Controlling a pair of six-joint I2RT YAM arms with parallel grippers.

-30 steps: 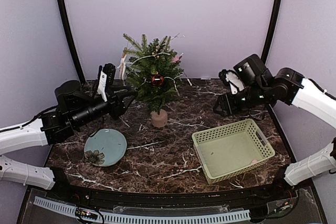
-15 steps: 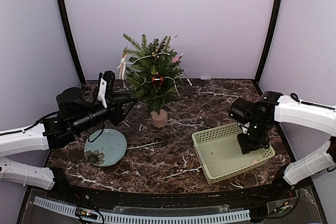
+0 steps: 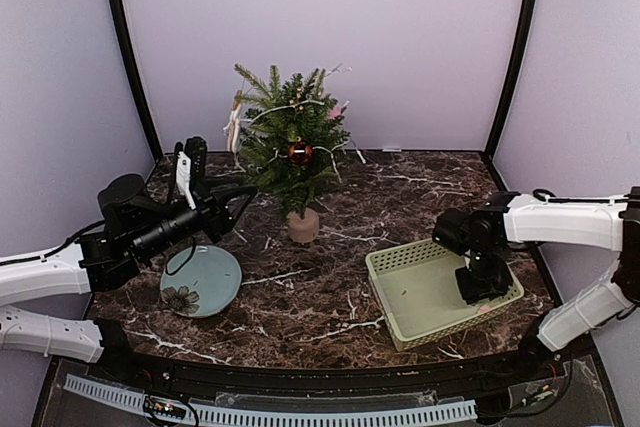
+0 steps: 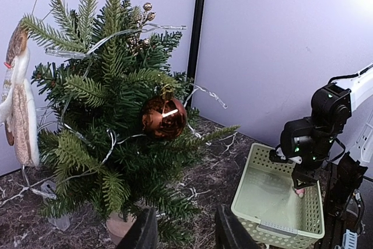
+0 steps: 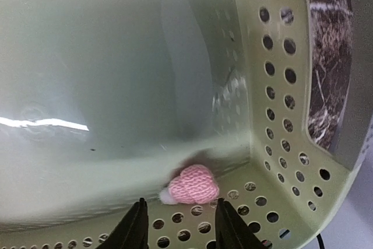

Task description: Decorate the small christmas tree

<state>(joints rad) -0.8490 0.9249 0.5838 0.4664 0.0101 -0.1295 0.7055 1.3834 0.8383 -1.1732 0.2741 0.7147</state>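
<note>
Tree (image 3: 292,147) stands upright, tip skyward; left pincer (image 4: 186,218) and right pincer (image 5: 179,213) apparently parted, empty.

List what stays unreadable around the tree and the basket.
pink knitted ornament: top view, only a small pink spot by the right gripper; right wrist view does not settle whether it has a hanging loop.
small christmas tree: left wrist view, its pot cut off by the bottom edge.
pale hanging figure: left wrist view, cut by the left edge; top view, too small to identify.
plate: top view, dark motif too small to read.
</note>
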